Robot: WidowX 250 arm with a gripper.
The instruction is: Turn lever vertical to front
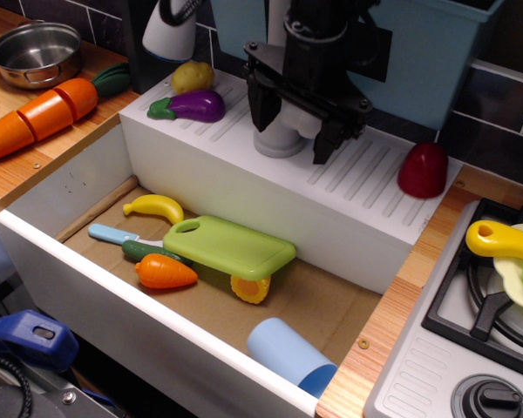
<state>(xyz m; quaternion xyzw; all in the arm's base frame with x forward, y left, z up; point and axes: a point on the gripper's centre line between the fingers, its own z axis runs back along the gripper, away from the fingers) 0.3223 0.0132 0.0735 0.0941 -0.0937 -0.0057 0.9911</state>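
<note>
Blue cup (289,355) lies at sink front. Behind it: carrot (164,273), green board (235,246), corn (250,288), banana (155,207) on sink floor. On ribbed ledge (366,187): eggplant (192,106), red pepper (423,170). Black tool (289,124) hangs over grey tap base (279,138), fingers spread either side of pale hub (303,119), not clenched. Lever itself hidden behind tool; orientation cannot be read.

A: The pot (36,52) looks like polished metal, and the sink floor (322,305) like matt cardboard.

B: Glossy plastic on the eggplant (192,105); smooth matt green plastic on the cutting board (235,246); wood-grain counter (392,322).
</note>
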